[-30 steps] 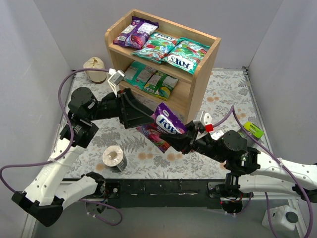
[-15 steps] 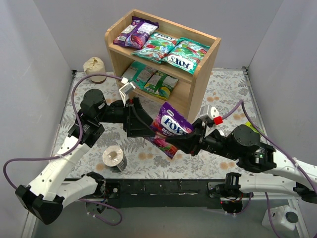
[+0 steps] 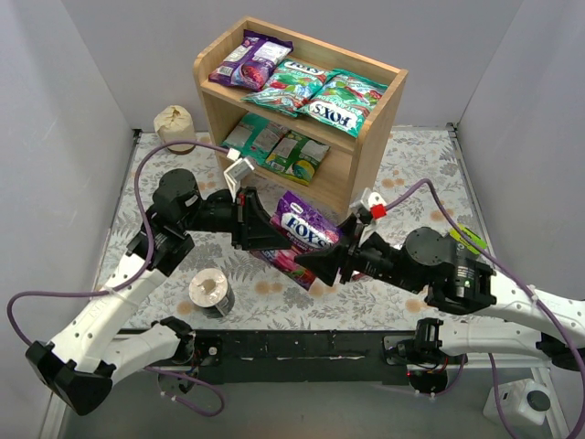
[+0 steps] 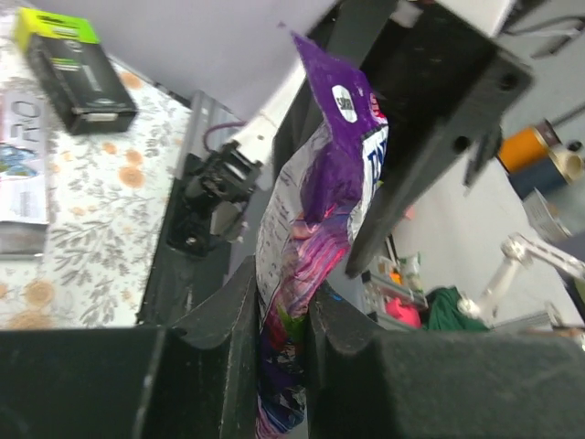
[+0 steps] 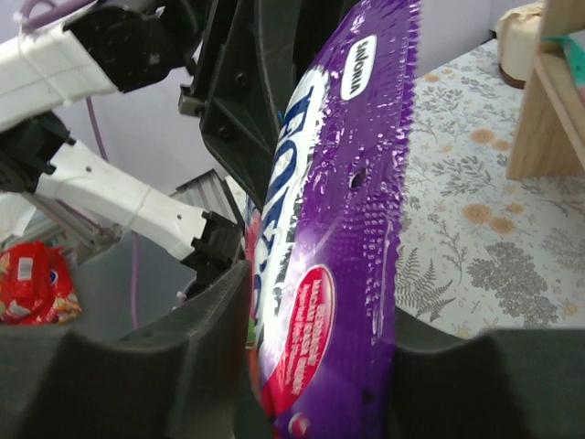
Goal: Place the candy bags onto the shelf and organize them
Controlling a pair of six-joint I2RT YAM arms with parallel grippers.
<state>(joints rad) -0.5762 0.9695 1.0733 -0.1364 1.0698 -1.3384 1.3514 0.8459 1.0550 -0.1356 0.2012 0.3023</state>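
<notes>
Left tool (image 4: 281, 306) clamped, right tool (image 5: 320, 311) opening.

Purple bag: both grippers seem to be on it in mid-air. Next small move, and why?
Probably keep opening the right gripper a little. The left gripper pinches the purple bag, so one arm already holds the pouch off the table. The left arm sits nearer the shelf, so releasing on the right would likely free the left to carry the bag there.

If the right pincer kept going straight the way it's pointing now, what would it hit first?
Probably the left pincer. The right pincer points left, opening around the purple candy bag, and the left pincer grips the same bag from the opposite side, directly in its line. Exact depth is unclear.
</notes>
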